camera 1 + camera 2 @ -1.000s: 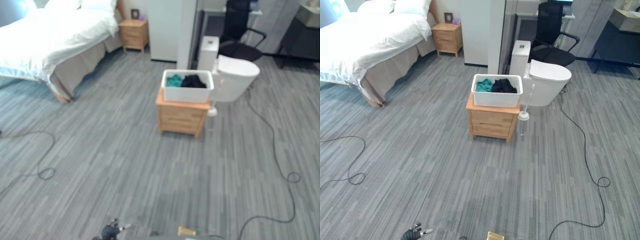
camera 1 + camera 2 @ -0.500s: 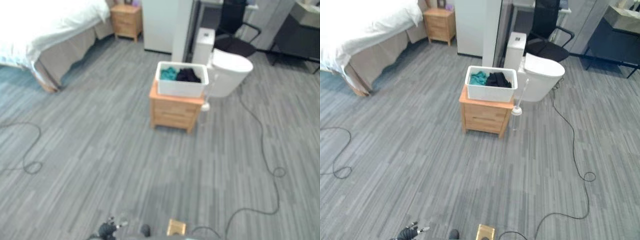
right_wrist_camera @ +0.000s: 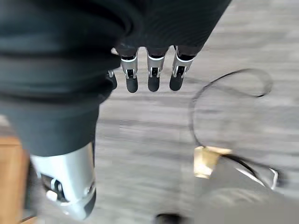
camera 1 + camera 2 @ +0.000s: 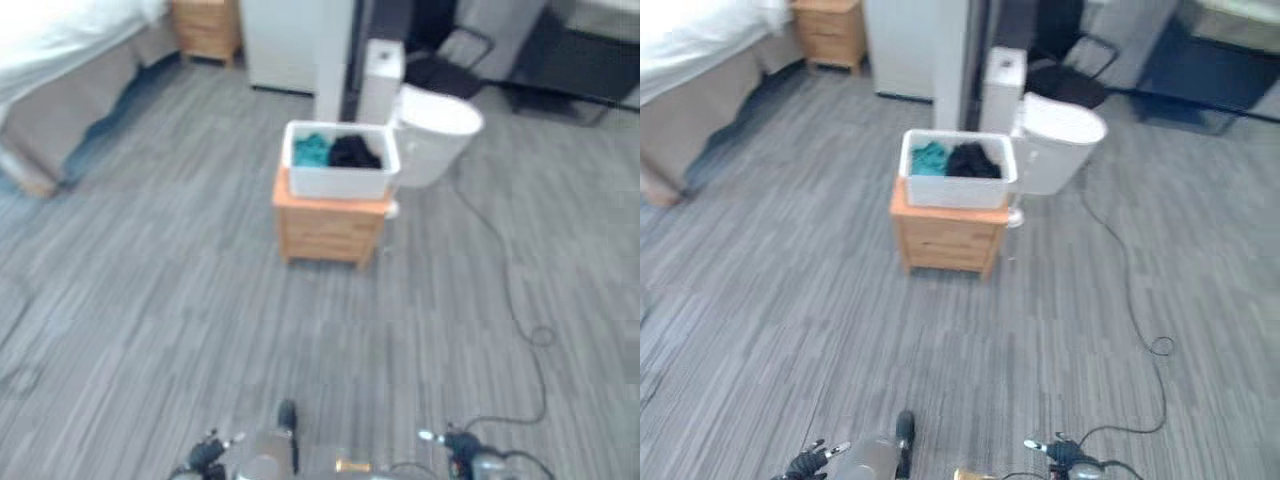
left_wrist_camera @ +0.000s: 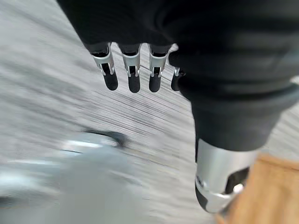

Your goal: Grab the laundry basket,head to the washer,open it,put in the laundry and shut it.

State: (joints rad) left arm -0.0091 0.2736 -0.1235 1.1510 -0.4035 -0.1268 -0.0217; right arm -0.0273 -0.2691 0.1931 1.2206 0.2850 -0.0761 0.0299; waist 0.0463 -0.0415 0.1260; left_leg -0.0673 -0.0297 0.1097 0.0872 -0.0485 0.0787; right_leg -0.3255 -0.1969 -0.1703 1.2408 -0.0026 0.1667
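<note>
The white laundry basket (image 4: 338, 182) stands on a low wooden nightstand (image 4: 325, 228) in the middle of the room, some way ahead of me. Teal laundry (image 4: 311, 150) and black laundry (image 4: 352, 152) lie inside it. My left hand (image 4: 205, 462) and right hand (image 4: 462, 455) show small at the bottom edge, far from the basket. In the left wrist view my left hand's fingers (image 5: 133, 74) hang straight over the grey floor, holding nothing. My right hand's fingers (image 3: 149, 74) are straight too, also empty.
A white toilet (image 4: 438, 130) stands right behind the nightstand. A bed (image 4: 60, 60) is at the far left, with a second nightstand (image 4: 205, 25) beside it. A dark chair (image 4: 450, 35) and dark furniture (image 4: 590, 60) are at the back right. Grey plank floor lies between me and the basket.
The camera has moved forward and swung right, so the bed has slid off to the left. My right hand has come into view at the bottom edge.
</note>
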